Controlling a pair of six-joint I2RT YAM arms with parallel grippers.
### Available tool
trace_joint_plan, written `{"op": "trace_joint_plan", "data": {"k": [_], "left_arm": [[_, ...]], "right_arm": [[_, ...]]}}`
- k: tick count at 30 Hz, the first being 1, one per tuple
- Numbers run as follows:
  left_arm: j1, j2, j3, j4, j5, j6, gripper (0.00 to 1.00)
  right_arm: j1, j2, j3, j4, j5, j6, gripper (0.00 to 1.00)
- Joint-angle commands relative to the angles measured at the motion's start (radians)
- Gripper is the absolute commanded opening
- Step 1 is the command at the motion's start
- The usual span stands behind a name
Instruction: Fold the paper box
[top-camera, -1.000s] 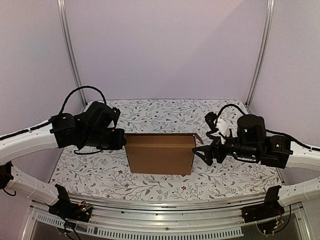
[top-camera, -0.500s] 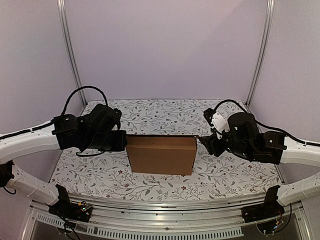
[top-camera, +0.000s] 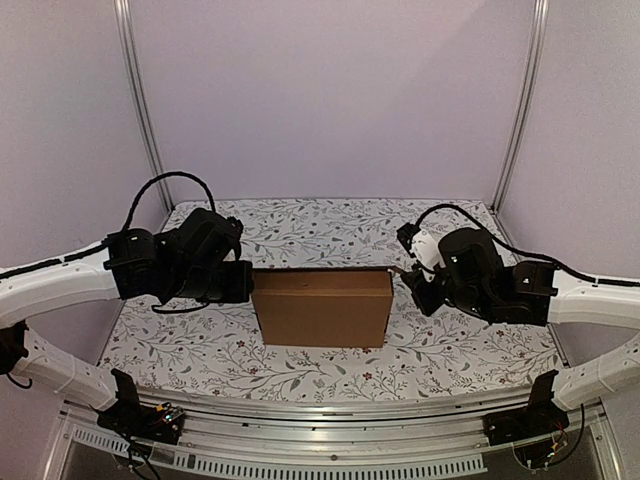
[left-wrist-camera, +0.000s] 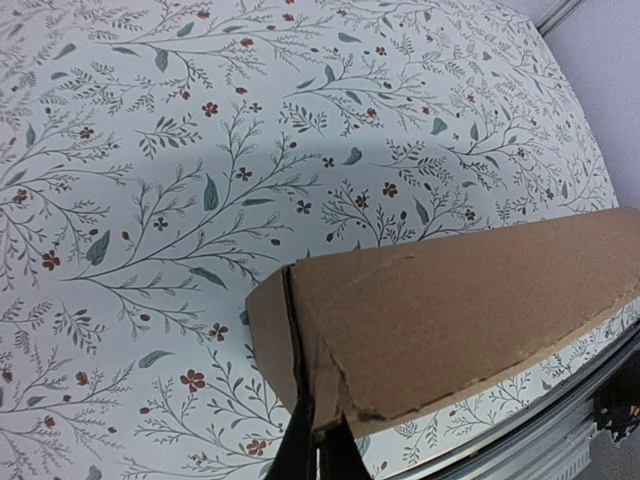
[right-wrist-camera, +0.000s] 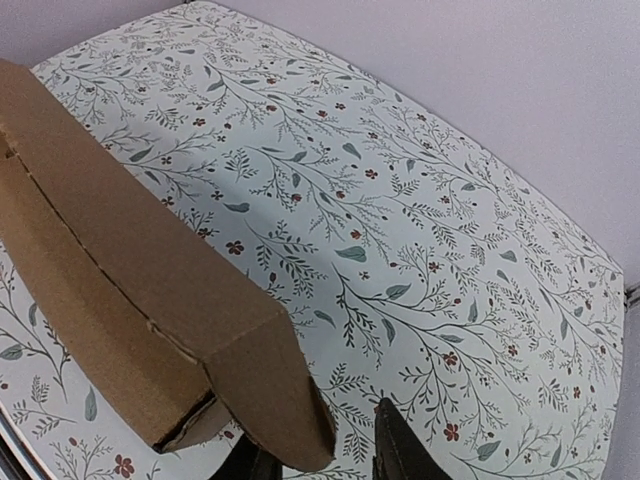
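The paper box (top-camera: 320, 308) is a plain brown cardboard mailer standing not yet fully closed in the middle of the table. My left gripper (top-camera: 248, 283) is at its left end. In the left wrist view the fingers (left-wrist-camera: 300, 455) are shut together, with their tips against the torn corner of the box (left-wrist-camera: 460, 300). My right gripper (top-camera: 403, 283) is at the box's right end. In the right wrist view the rounded side flap (right-wrist-camera: 270, 390) of the box (right-wrist-camera: 130, 260) lies between its fingers. The right gripper (right-wrist-camera: 315, 432) is open, with a gap between the flap and the right finger (right-wrist-camera: 395, 445).
The floral table cover (top-camera: 330, 230) stretches behind and beside the box. Metal frame posts (top-camera: 140, 110) stand at the back corners before lilac walls. An aluminium rail (top-camera: 330, 405) runs along the near table edge, where the arm bases are.
My right gripper has swung in toward the box's right end and its jaws have narrowed around the side flap. The left gripper and the box have barely moved.
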Motion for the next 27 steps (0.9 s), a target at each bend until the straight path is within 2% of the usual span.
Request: {"op": "trace_joint_plan", "data": {"k": [1,4,7,15,27], "left_arm": [[-0.018,0.014,0.005,-0.039,-0.012,0.0,0.0],[-0.019,0.024,0.006,-0.037,-0.013,0.001,0.0],[-0.022,0.03,0.008,-0.036,-0.018,0.002,0.0],[-0.03,0.053,0.03,-0.032,-0.029,0.021,0.0],[-0.053,0.123,0.066,-0.029,-0.055,0.058,0.0]], "right_arm": [[0.006,0.01,0.048,-0.008,-0.002,-0.002,0.19],[0.008,0.007,0.064,-0.007,-0.03,-0.001,0.07],[0.012,0.007,0.079,-0.019,-0.058,0.01,0.0],[0.017,0.0,0.103,-0.05,-0.148,0.089,0.0],[0.018,0.014,0.187,-0.183,-0.141,0.229,0.0]]}}
